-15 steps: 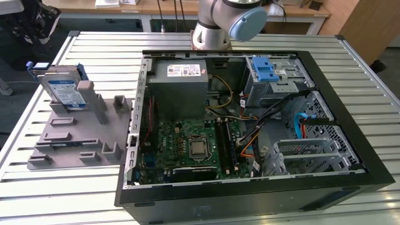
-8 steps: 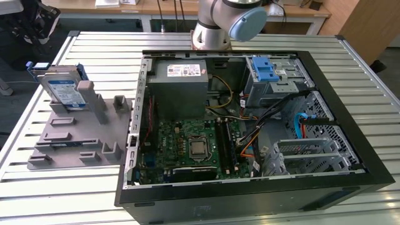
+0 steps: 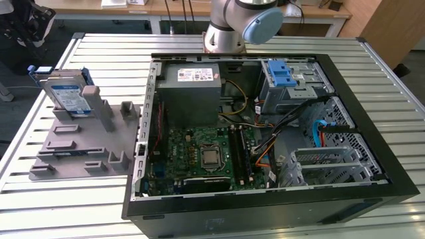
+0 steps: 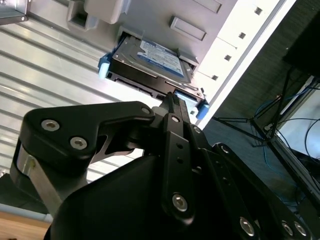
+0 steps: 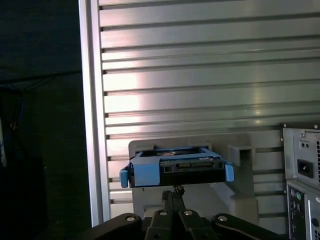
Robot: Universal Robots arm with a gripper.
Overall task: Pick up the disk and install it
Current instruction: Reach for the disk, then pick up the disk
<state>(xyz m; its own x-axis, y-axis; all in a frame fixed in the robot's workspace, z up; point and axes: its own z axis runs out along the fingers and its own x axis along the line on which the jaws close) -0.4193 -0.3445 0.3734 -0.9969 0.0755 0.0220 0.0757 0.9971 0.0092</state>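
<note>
The disk (image 3: 66,94) stands on edge in a grey holder (image 3: 73,144) on the slatted table at the exterior view's left; it is silver with a blue-and-white label and blue side rails. In both wrist views my black gripper (image 4: 171,97) (image 5: 174,192) is shut with nothing between its fingers. It points toward the disk (image 4: 150,62) (image 5: 175,167) and stays clear of it, with a gap between them. The arm's base (image 3: 239,20) rises behind the computer case.
An open black computer case (image 3: 371,99) lies on the table to the exterior view's right of the holder. Inside are a grey power-supply box (image 3: 192,94), a motherboard (image 3: 206,154), a metal drive cage with a blue latch (image 3: 282,74) and another metal cage (image 3: 325,164).
</note>
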